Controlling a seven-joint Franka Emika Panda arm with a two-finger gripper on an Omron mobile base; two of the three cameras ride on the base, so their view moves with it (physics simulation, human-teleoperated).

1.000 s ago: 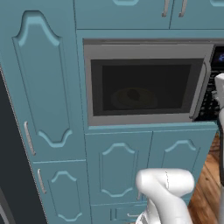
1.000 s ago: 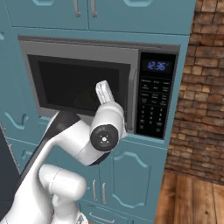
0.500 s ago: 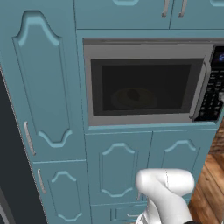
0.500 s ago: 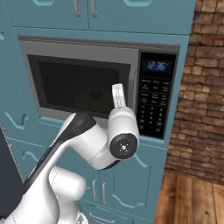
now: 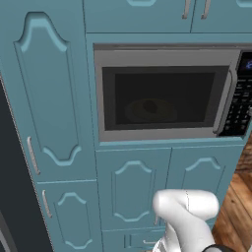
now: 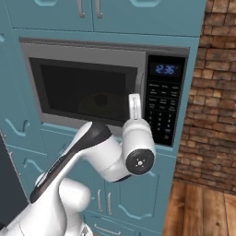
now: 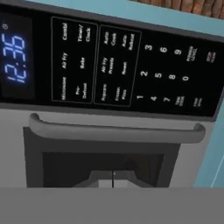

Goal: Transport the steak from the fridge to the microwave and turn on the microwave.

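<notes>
Facing the microwave (image 6: pixel 103 90), the gripper (image 6: pixel 134 102) points its fingers, pressed together and holding nothing, at the door edge beside the keypad (image 7: pixel 131 65), likely lined up to press a button there. Its door is closed, and behind the dark glass a rounded lump, probably the steak (image 5: pixel 150 106), rests on a round plate (image 5: pixel 135 115). One microwave, one handle (image 7: pixel 116 131), one clock display (image 6: pixel 166 69).

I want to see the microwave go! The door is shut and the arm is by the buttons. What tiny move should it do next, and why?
Probably ease the shut gripper right, toward the keypad. The microwave door is closed with something on the plate inside, so only a button press seems left.
</notes>
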